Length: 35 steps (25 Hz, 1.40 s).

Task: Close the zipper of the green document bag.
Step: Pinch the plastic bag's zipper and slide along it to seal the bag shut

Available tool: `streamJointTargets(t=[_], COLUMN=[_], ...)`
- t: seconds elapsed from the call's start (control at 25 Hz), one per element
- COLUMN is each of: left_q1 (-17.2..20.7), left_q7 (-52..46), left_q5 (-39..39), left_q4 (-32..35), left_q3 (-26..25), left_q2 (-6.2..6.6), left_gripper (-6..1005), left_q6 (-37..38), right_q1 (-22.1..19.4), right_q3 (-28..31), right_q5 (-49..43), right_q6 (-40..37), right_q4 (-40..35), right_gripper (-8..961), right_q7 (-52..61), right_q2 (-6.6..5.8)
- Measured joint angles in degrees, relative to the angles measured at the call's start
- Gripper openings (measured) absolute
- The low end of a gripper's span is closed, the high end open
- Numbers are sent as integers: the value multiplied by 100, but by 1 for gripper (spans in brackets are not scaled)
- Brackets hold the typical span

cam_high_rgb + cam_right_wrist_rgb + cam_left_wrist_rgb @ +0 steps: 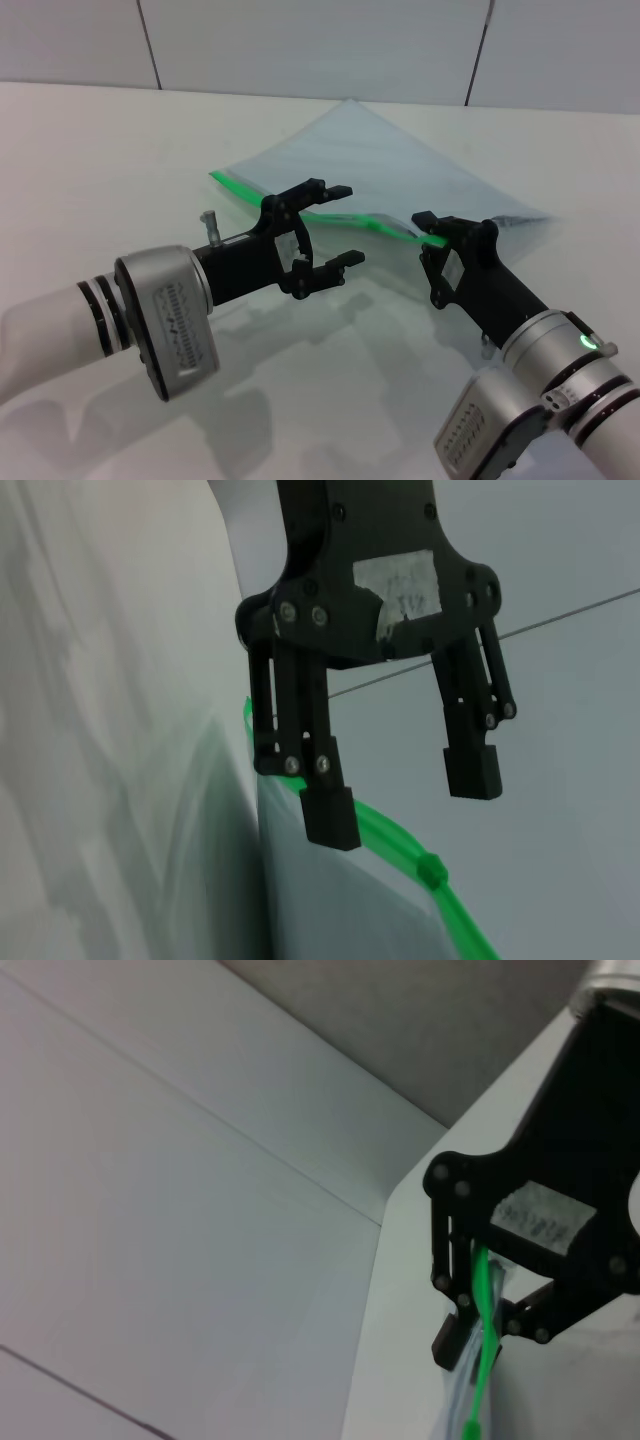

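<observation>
This looks like a robot test lab rather than a home: a bare, smooth white tabletop (120, 150) stands against a plain wall of large pale grey panels (310, 45) split by thin dark seams, with no furnishings around it.

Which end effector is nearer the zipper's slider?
Left. Left end effector stands open astride the zipper beside the slider; right end effector grips the zipper's end, farther along.

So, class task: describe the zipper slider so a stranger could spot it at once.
Start at the pale bag on the white table. Follow its bright green zipper into the space between the open left pincer and the right pincer. The slider is a small green lump on that otherwise smooth strip.
</observation>
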Motion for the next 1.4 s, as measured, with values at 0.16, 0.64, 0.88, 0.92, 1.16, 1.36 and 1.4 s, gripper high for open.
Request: streamJointTargets(t=[0.16, 0.64, 0.88, 0.92, 1.16, 1.36, 1.4], left_q1=[0, -18, -18, -18, -18, -17, -17], left_q7=[346, 528, 531, 531, 535, 536, 536], left_q5=[-2, -10, 4, 4, 3, 21, 26], left_q4=[0, 133, 138, 138, 141, 141, 141], left_q3=[0, -5, 3, 3, 6, 27, 34], left_q2=[0, -3, -6, -7, -9, -7, -6], left_gripper=[718, 709, 705, 705, 700, 697, 696], left_q6=[3, 114, 267, 274, 297, 299, 299], right_q1=[-23, -29, -19, -14, -7, -21, -20], right_q3=[0, 0, 0, 0, -7, -9, -9], right_q5=[-249, -436, -438, -438, -474, -595, -597], right_q6=[-1, 0, 42, 46, 54, 58, 59], right_q4=[0, 0, 0, 0, 0, 0, 0], right_gripper=[60, 57, 56, 56, 56, 57, 57], right_q7=[27, 36, 36, 36, 36, 36, 36], right_q2=[0, 9, 9, 9, 8, 9, 9])
